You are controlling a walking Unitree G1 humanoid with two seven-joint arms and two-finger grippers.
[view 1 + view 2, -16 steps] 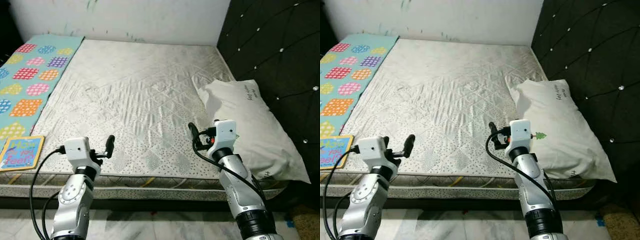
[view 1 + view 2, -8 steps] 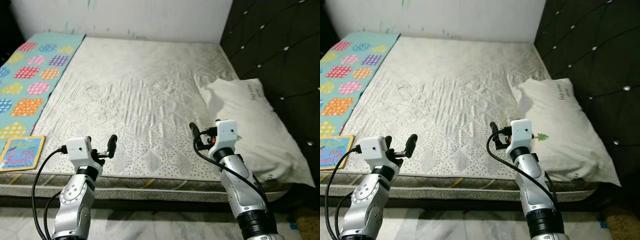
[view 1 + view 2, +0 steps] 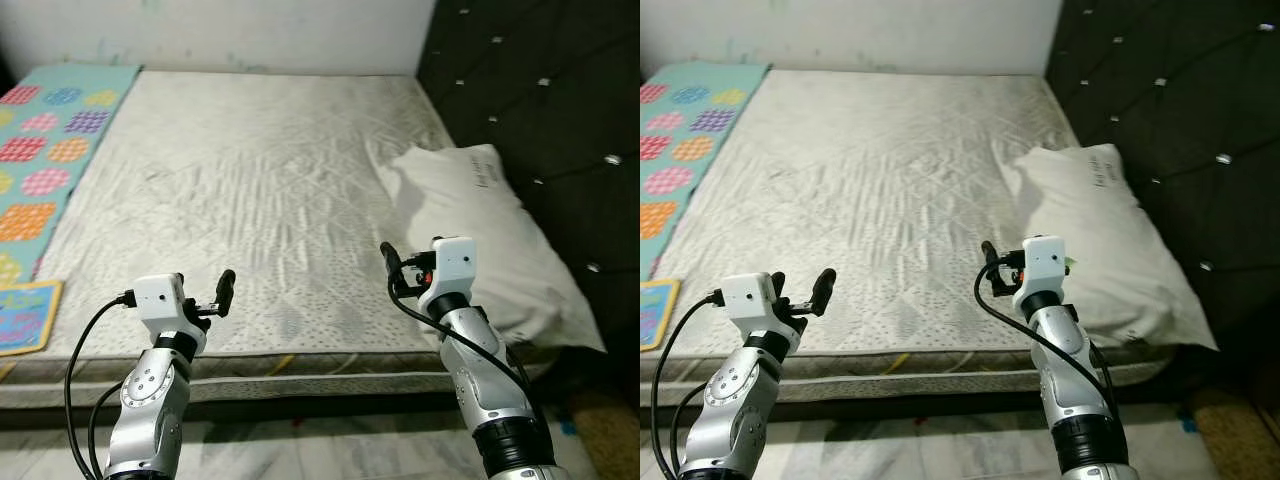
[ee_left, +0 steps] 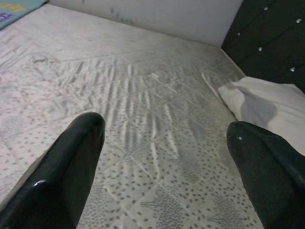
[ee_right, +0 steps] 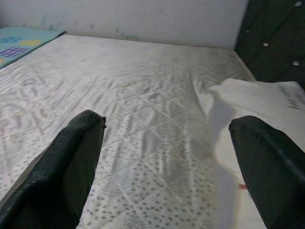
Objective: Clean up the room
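1. The view has swung right since a second ago; the book now sits nearer the left edge.
2. Left gripper and right gripper hover over the mattress, fingers spread wide, holding nothing.
3. The pillow lies by the headboard.

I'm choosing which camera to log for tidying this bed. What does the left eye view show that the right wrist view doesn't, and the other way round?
Left eye view alone: both arms, the left gripper, a colourful book at the mattress edge, and the tiled floor. Right wrist view alone: a close look at the wide gap between the right gripper fingers. Both: the white pillow, bare mattress, patterned mat and dark tufted headboard.
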